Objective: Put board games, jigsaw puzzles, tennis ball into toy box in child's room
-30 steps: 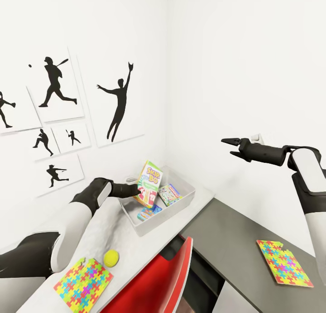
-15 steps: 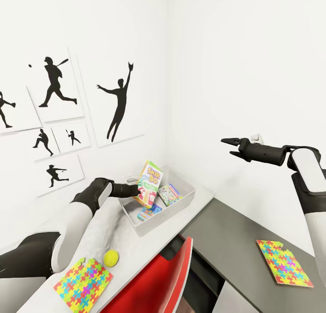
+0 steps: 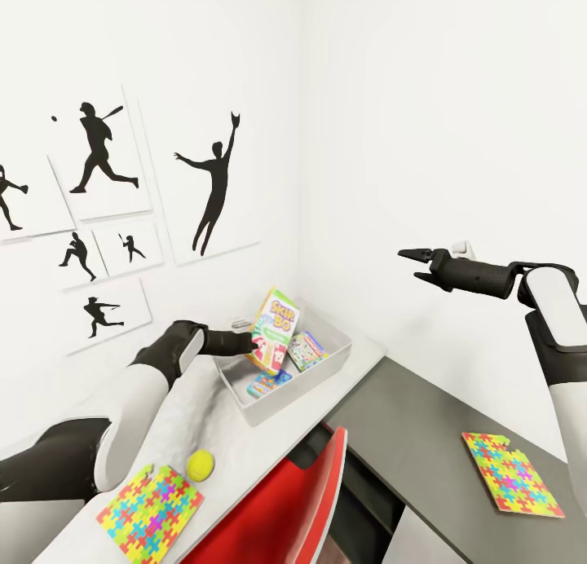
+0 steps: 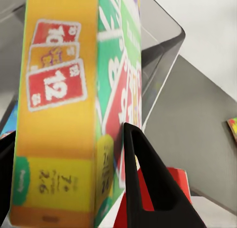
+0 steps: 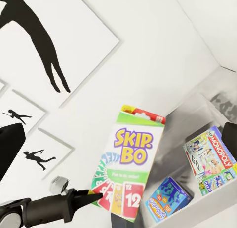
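My left gripper (image 3: 251, 345) is shut on the green Skip-Bo board game (image 3: 275, 329), holding it upright and tilted over the grey toy box (image 3: 338, 359) on the white table (image 3: 208, 413). In the left wrist view the game (image 4: 64, 114) sits between my fingers (image 4: 143, 178). Two more board games lie inside the box: a Monopoly one (image 3: 306, 349) and a light blue one (image 3: 269, 383). The tennis ball (image 3: 200, 464) and a jigsaw puzzle (image 3: 151, 511) rest at the table's near end. Another jigsaw puzzle (image 3: 511, 472) lies on the dark grey cabinet. My right gripper (image 3: 413, 265) hangs open in the air. The bed is out of view.
A red chair (image 3: 281, 503) stands against the table's front edge, below the toy box. The dark grey cabinet top (image 3: 408, 434) adjoins the table on the right. White walls close in behind, the left one hung with athlete-silhouette pictures (image 3: 212, 185).
My left gripper has carried the Skip-Bo game slightly to the right, further over the toy box. The right arm has not moved.
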